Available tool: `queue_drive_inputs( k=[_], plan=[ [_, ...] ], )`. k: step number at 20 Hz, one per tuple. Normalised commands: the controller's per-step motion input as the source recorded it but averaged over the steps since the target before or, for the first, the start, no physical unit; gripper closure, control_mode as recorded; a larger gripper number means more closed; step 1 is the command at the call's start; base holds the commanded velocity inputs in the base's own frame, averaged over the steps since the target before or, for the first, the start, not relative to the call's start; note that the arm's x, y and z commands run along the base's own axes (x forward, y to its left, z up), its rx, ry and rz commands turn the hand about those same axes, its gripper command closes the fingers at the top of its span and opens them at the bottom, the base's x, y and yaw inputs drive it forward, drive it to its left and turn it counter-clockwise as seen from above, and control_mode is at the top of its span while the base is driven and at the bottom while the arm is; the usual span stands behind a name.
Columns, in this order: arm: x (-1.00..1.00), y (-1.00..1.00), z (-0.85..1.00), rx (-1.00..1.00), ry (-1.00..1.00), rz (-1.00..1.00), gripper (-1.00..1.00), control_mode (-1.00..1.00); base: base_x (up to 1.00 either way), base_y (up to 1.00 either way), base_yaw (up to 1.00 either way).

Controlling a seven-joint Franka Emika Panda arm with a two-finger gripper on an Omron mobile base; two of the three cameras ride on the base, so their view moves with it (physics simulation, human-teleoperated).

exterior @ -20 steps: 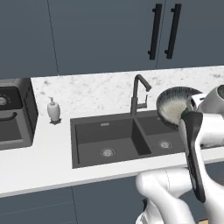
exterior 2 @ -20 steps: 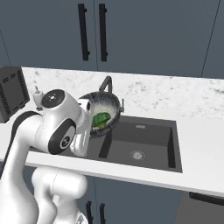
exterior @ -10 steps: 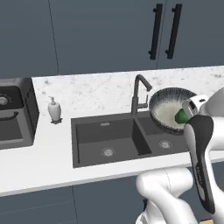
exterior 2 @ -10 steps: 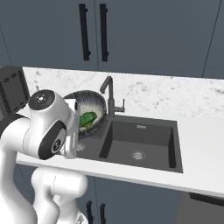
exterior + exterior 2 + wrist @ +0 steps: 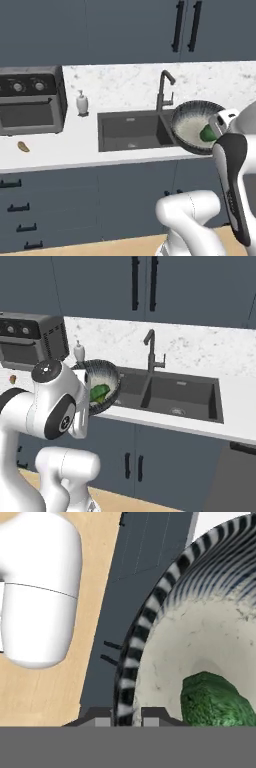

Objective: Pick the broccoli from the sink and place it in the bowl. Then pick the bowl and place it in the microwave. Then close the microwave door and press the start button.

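Kitchen view swung left, base driving; bowl carrying broccoli now off sink, gripper clamped on rim, microwave-bound probably.

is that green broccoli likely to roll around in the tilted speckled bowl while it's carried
Probably: the lumpy green broccoli floret lies loose on the pale smooth inside of the wide speckled bowl. The gripper pinches just one rim edge, so the bowl may tilt further.

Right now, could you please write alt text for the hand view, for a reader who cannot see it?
The end effector grips the striped rim of the bowl between its two tips, and the green broccoli lies inside on the pale interior. Behind the bowl are dark cabinet fronts and a tan wooden floor.
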Motion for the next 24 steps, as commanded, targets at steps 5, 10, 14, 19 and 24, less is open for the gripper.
queue_drive_inputs(
  k=[5, 10, 14, 19, 24],
  plan=[
    [0.00, 0.00, 0.00, 0.00, 0.00, 0.00, 1.00, 1.00, -0.08, 0.31, 0.67],
    [0.00, 0.00, 0.00, 0.00, 0.00, 0.00, 1.00, 1.00, 0.01, 0.41, 0.91],
    [0.00, 0.00, 0.00, 0.00, 0.00, 0.00, 1.00, 1.00, 0.00, 0.44, 0.92],
    [0.00, 0.00, 0.00, 0.00, 0.00, 0.00, 1.00, 1.00, -0.10, 0.24, 0.74],
    [0.00, 0.00, 0.00, 0.00, 0.00, 0.00, 1.00, 1.00, -0.08, 0.06, 0.75]
  ],
)
